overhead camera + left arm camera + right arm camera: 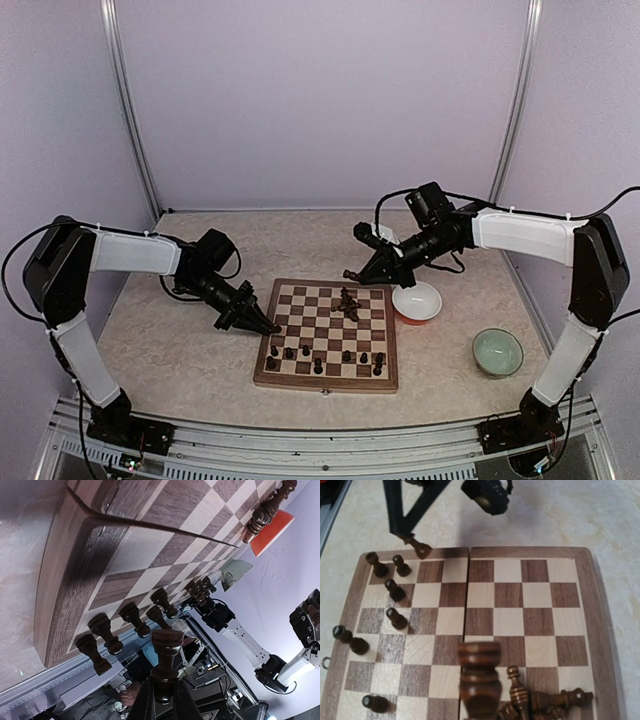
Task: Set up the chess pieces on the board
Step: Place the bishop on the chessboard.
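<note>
Board (327, 382) flanked, both grippers loaded

Left gripper (262, 325) clamps a piece (166, 660) at the board's left edge, long axis along the fingers. Right gripper (352, 275) clamps a second piece (479, 680) at the upper edge, by the pile (348, 303). Standing row (320, 355) lies lower, nearer the left arm.

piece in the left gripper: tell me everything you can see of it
The chess piece is dark brown, glossy turned wood and pawn-like: a flat-rimmed round base and a body narrowing toward a small round head. The left gripper has its jaws shut on the head end, leaving the base in view. The piece is held base-first toward the board, at its border near the standing pieces. Whether it touches the board cannot be told.
</note>
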Controlling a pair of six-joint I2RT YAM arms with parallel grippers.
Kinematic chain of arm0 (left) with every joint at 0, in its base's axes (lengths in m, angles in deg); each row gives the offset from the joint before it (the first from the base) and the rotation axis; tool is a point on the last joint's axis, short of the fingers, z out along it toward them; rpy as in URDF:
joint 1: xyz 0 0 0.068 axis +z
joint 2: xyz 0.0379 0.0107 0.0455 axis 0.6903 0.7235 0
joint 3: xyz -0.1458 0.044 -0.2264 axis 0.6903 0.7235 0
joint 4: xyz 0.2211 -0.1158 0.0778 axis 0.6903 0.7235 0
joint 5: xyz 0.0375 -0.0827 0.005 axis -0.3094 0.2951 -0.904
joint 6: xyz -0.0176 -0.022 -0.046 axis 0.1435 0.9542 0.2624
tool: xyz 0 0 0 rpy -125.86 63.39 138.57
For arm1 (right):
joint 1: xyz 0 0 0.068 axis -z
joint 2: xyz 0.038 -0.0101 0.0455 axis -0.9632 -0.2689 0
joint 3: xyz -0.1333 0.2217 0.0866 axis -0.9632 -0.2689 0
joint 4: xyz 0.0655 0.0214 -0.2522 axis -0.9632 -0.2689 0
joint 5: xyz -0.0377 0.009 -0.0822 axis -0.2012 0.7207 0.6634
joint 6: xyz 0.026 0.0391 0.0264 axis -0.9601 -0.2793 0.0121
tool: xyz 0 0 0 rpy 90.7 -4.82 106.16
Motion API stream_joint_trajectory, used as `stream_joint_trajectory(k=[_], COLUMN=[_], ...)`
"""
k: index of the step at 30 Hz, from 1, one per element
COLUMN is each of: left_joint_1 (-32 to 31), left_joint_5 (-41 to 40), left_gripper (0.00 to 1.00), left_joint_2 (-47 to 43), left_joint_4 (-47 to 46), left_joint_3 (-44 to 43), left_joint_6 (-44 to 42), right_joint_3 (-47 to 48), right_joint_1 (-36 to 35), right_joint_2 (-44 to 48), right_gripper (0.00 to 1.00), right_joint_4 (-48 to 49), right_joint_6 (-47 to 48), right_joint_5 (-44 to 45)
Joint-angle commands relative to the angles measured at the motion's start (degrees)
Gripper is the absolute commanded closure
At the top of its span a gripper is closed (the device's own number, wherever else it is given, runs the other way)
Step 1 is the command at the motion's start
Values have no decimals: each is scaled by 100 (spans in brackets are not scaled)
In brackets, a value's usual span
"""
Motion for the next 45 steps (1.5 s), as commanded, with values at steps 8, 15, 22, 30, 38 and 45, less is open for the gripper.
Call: stream_joint_trajectory(k=[8, 15, 22, 30, 38, 45], left_joint_1=[100, 109, 109, 191, 199, -765], left_joint_5=[19, 71, 72, -70, -1353, -5856], left_gripper=[100, 90, 77, 70, 70, 48], left_joint_2=[424, 624, 712, 536, 123, -1757], left_joint_4=[183, 157, 207, 453, 1771, 96], left_joint_3=[-327, -457, -553, -936, -2604, -2923], left_joint_6=[2, -38, -81, -346, -1503, -2998], right_joint_3=[-56, -53, -54, -54, -52, 206], right_joint_1=[62, 59, 59, 59, 52, 52], right_joint_2=[191, 192, 201, 185, 125, 201], right_gripper=[94, 94, 94, 94, 94, 94], right_joint_4=[45, 44, 36, 41, 46, -17], right_joint_6=[51, 51, 51, 47, 16, -207], right_joint_5=[-184, -203, -194, -211, -245, -495])
